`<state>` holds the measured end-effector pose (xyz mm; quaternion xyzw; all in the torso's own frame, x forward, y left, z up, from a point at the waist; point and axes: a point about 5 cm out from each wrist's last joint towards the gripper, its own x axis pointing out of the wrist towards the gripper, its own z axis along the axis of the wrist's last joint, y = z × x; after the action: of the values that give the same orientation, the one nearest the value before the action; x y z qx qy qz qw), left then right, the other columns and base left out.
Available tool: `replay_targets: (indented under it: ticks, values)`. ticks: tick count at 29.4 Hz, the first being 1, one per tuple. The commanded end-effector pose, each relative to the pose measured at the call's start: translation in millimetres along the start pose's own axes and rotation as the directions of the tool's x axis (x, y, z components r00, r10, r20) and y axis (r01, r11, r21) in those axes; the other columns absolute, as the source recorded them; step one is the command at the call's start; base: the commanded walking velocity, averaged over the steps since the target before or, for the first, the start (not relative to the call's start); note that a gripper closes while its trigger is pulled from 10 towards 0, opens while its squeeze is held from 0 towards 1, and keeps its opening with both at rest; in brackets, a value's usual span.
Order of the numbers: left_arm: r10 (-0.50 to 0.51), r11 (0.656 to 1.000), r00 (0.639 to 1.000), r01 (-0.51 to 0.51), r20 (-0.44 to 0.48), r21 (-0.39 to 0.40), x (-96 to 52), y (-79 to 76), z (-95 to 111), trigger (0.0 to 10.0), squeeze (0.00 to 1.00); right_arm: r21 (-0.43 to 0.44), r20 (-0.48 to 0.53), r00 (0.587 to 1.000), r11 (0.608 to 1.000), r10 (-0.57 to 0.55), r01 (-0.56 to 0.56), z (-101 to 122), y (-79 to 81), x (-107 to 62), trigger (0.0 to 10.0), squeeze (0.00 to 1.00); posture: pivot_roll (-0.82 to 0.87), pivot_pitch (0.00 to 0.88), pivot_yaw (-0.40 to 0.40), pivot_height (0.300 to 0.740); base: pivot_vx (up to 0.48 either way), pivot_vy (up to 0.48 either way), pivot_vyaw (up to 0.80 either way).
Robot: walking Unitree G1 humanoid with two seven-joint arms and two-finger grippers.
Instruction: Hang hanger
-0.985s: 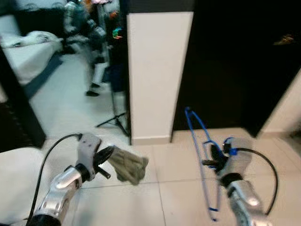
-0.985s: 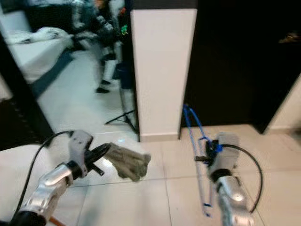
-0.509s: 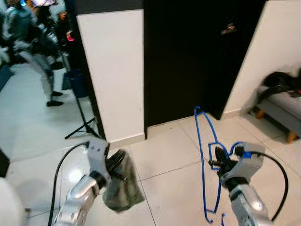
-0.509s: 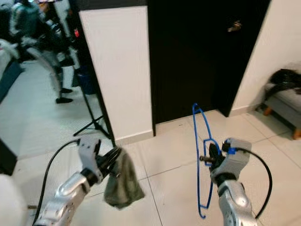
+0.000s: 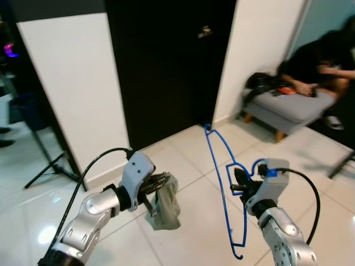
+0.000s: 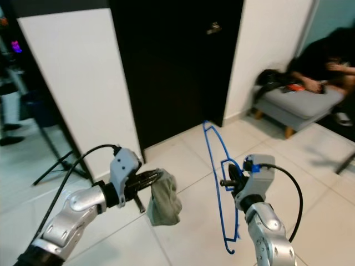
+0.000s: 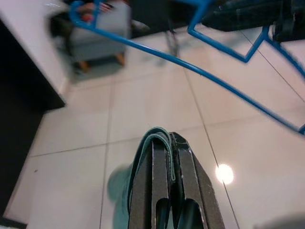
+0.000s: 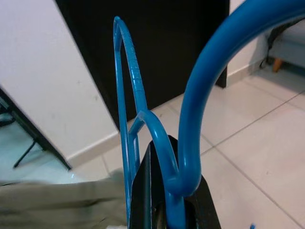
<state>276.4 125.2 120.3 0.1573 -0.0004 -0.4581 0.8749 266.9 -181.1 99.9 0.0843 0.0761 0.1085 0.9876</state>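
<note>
So at this point the right gripper (image 5: 239, 185) had the blue hanger (image 5: 223, 183) pinched between its fingers, clamped right around the neck where the hook meets the frame. The hanger was carried edge-on and stood on end, its long axis running roughly top to bottom: one tip pointing up toward the black door (image 5: 166, 66), the other dangling low over the tiled floor (image 5: 194, 221). The hook curled back toward the wrist, as far as I could tell from the right wrist view, where it loomed big and blurry.

The left gripper (image 5: 161, 185) was closed on a greenish-grey cloth (image 5: 165, 208), which hung limp below the fingers. The two arms were side by side, well apart, with the hanger off to the right of the cloth.

Off to the right, a person sat on a grey bench (image 5: 294, 105) by the wall.

My read: the right arm owns the hanger, and no rail was visible, so the robot would need to find one before hanging.
</note>
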Motion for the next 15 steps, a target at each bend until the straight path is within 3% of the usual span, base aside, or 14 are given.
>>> replay_targets:
  ticks: [1, 2, 4, 7, 9, 11, 12, 14, 15]
  values:
    - [-0.033, 0.999, 0.999, 0.034, -0.007, 0.042, 2.2, -0.4, 3, 10.0, 0.00, 0.000, -0.032, 0.999, 1.000, 0.020, -0.020, -4, 1.0, 0.0, 10.0, 0.00, -0.04, 0.000, 0.013, 0.740, 0.000, 0.000, -0.80]
    - [-0.039, 0.998, 0.999, 0.040, -0.011, 0.053, 2.0, 0.5, 4, 10.0, 0.00, -0.009, -0.038, 0.999, 0.999, 0.031, -0.031, -4, 1.5, 0.0, 10.0, 0.00, -0.04, 0.000, 0.013, 0.740, 0.000, 0.000, -0.80]
    - [-0.047, 0.981, 0.998, 0.055, -0.045, 0.184, 0.9, 13.1, 14, 10.0, 0.00, -0.030, -0.030, 0.999, 0.999, 0.037, -0.038, 4, -4.3, 1.4, 10.0, 0.00, -0.03, 0.000, 0.003, 0.740, 0.000, 0.000, -0.80]
    - [-0.037, 0.928, 0.992, 0.078, -0.117, 0.364, -1.3, 30.8, 22, 10.0, 0.00, -0.056, -0.005, 0.999, 0.997, 0.047, -0.047, 16, -11.3, 3.1, 10.0, 0.00, -0.03, 0.000, 0.000, 0.740, 0.000, 0.000, -0.80]
    - [-0.031, 0.908, 0.989, 0.087, -0.141, 0.410, -2.4, 36.4, 24, 10.0, 0.00, -0.058, 0.004, 0.999, 0.997, 0.052, -0.052, 20, -13.0, 3.3, 10.0, 0.00, -0.03, 0.000, 0.000, 0.740, 0.000, 0.000, -0.80]
    - [-0.015, 0.868, 0.985, 0.097, -0.170, 0.486, -4.3, 47.3, 30, 10.0, 0.00, -0.078, 0.017, 0.997, 0.994, 0.075, -0.074, 27, -15.1, 2.8, 10.0, 0.00, -0.03, 0.000, 0.002, 0.740, 0.000, 0.000, 0.00]
    - [-0.015, 0.868, 0.985, 0.097, -0.170, 0.486, -4.3, 47.3, 30, 10.0, 0.00, -0.078, 0.017, 0.997, 0.994, 0.075, -0.074, 27, -15.1, 2.8, 10.0, 0.00, -0.03, 0.000, 0.002, 0.740, 0.000, 0.000, 0.00]
    - [-0.014, 0.806, 0.976, 0.140, -0.217, 0.575, -6.6, 58.6, 37, 10.0, 0.00, -0.134, 0.012, 0.988, 0.979, 0.156, -0.153, 34, -14.2, -0.9, 10.0, 0.00, -0.05, 0.000, 0.011, 0.740, 0.000, 0.000, 0.00]
    - [-0.014, 0.806, 0.976, 0.140, -0.217, 0.575, -6.6, 58.6, 37, 10.0, 0.00, -0.134, 0.012, 0.988, 0.979, 0.156, -0.153, 34, -14.2, -0.9, 10.0, 0.00, -0.05, 0.000, 0.011, 0.740, 0.000, 0.000, 0.00]
